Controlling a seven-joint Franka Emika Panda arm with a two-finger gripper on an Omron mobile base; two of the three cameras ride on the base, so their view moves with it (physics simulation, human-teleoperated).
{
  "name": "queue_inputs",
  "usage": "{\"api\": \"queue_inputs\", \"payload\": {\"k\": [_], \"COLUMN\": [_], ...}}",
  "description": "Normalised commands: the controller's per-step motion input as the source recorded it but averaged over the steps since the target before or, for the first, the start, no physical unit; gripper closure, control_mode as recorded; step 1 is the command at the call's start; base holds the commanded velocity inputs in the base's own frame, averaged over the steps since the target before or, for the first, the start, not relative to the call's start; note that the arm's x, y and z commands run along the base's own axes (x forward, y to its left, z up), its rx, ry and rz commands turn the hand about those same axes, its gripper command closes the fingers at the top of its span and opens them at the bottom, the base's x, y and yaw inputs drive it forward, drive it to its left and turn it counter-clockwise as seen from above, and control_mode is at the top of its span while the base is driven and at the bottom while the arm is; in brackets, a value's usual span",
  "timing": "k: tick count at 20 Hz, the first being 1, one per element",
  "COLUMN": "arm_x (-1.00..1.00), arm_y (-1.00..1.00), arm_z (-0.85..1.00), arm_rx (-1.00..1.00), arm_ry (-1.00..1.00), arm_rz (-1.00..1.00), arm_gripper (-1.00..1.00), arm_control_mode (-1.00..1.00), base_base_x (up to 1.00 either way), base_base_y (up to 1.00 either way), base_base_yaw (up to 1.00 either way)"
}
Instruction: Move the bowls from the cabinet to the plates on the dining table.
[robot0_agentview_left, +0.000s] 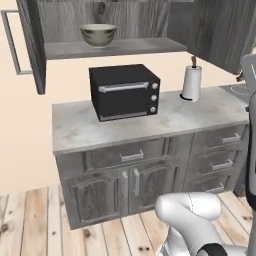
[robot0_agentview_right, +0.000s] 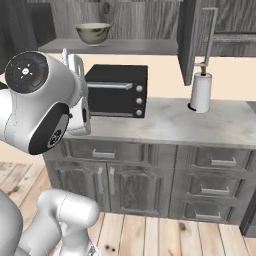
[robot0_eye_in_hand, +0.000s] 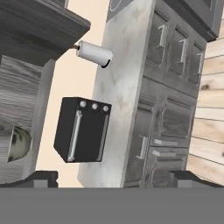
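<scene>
Cream-rimmed, mottled greenish deep bowl (robot0_agentview_left: 98, 34) sits upright, mouth up, on the open shelf of the dark grey wood-grain wall cabinet (robot0_agentview_left: 115, 47), doors swung wide so it's reachable, above the black microwave oven (robot0_agentview_left: 124, 91). Round, so no real long axis (symmetry axis vertical). Two-finger gripper (robot0_eye_in_hand: 113, 178) spread fully wide, empty, well short of the bowl, probably rolled sideways for the approach.

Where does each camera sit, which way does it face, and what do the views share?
Left base view: behind-left, facing the open cabinet, bowl, black oven; arm lower right.
Right base view: behind-right, same counter; arm at left.
Hand view: rolled sideways; open gripper.
All share oven, bowl, paper towel roll.
</scene>
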Motion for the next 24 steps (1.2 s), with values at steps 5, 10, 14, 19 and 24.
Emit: {"api": "queue_inputs", "payload": {"k": [5,10,14,19,24], "arm_x": [0.0,0.0,0.0,0.0,0.0], "arm_y": [0.0,0.0,0.0,0.0,0.0], "arm_z": [0.0,0.0,0.0,0.0,0.0], "arm_rx": [0.0,0.0,0.0,0.0,0.0], "arm_ry": [0.0,0.0,0.0,0.0,0.0], "arm_rz": [0.0,0.0,0.0,0.0,0.0], "arm_gripper": [-1.0,-1.0,-1.0,-1.0,-1.0], "arm_control_mode": [1.0,1.0,1.0,1.0,1.0], "base_base_x": [0.06,0.47,0.43,0.34,0.45], "base_base_y": [0.04,0.13,0.14,0.1,0.12], "base_base_yaw": [0.23,0.0,-0.01,0.0,0.0]}}
